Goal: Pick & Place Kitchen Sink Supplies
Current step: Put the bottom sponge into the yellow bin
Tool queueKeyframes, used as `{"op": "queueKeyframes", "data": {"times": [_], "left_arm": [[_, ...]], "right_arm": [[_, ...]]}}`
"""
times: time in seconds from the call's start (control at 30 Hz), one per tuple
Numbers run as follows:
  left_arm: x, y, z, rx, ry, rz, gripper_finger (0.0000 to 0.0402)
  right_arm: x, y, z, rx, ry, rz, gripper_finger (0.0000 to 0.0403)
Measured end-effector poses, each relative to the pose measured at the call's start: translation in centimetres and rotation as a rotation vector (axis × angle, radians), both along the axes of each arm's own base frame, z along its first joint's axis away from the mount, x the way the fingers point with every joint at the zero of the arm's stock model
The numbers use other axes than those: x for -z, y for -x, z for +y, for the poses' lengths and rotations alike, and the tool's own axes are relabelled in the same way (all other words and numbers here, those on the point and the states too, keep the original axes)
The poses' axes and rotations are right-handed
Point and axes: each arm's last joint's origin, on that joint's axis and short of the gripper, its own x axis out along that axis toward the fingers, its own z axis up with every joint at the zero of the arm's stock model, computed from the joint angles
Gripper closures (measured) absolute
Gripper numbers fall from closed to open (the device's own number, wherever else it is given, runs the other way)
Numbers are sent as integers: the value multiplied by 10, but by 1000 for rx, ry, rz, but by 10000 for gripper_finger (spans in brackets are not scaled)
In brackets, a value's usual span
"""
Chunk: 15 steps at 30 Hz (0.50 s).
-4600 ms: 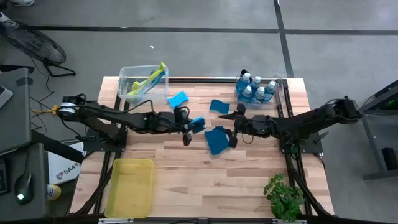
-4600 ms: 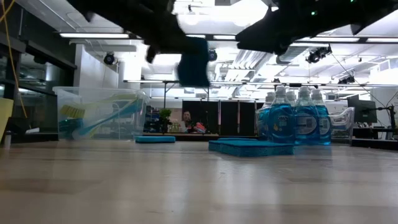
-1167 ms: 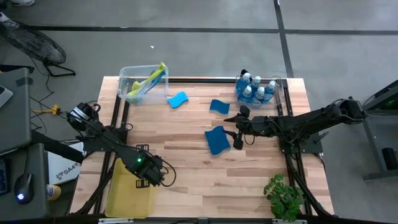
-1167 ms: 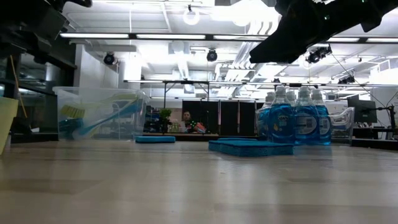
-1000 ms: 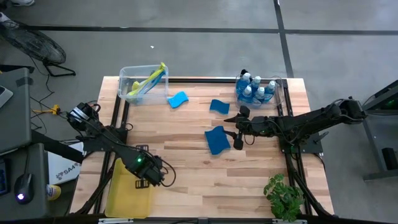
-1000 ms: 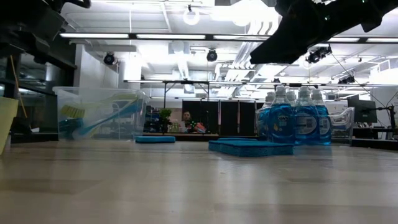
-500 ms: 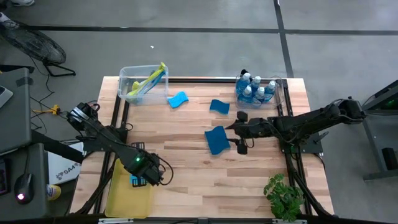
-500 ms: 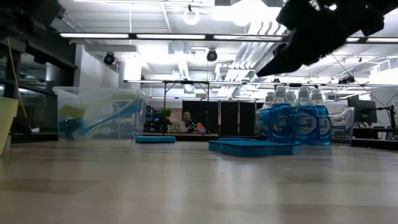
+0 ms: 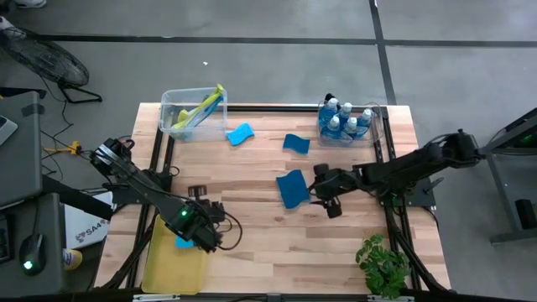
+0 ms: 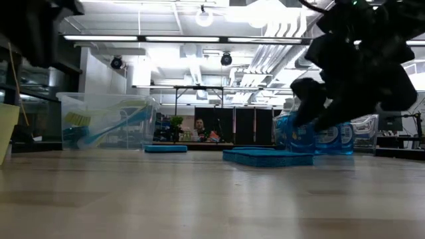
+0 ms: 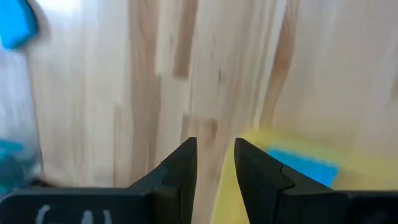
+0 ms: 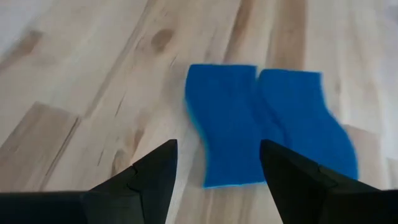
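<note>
Two dark, slim jointed arms, each trailing looped black cables — a small green light glows on the left arm [image 9: 182, 216]. Matte black wedge-shaped fingers [image 12: 149, 177] — plain, unmarked.

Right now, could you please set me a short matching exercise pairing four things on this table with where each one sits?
Things:
1. dish brushes
2. dish soap bottles
3. left gripper
4. right gripper

Places:
A. in the clear bin at the table's far right
B. over the yellow tray's edge, empty
C. in the clear bin at the table's far left
D. open, beside the two touching sponges mid-table

Pairs: 1-C, 2-A, 3-B, 4-D
</note>
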Motion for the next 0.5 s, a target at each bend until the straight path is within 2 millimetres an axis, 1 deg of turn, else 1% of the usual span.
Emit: {"op": "queueKeyframes", "data": {"times": [0.13, 0.3, 0.4, 0.5], "left_arm": [[-1, -8, -1, 4, -58, -132, 299], [-5, -20, -5, -15, -129, -353, 299], [-7, -30, -9, -10, -153, -496, 299], [-2, -45, -9, 22, -132, -591, 299]], "right_arm": [[13, -3, 1, -36, 31, 53, 185], [31, -10, 1, -50, 51, 93, 194], [38, -13, 1, -33, 69, 94, 199], [42, -16, 1, -19, 77, 91, 202]]}}
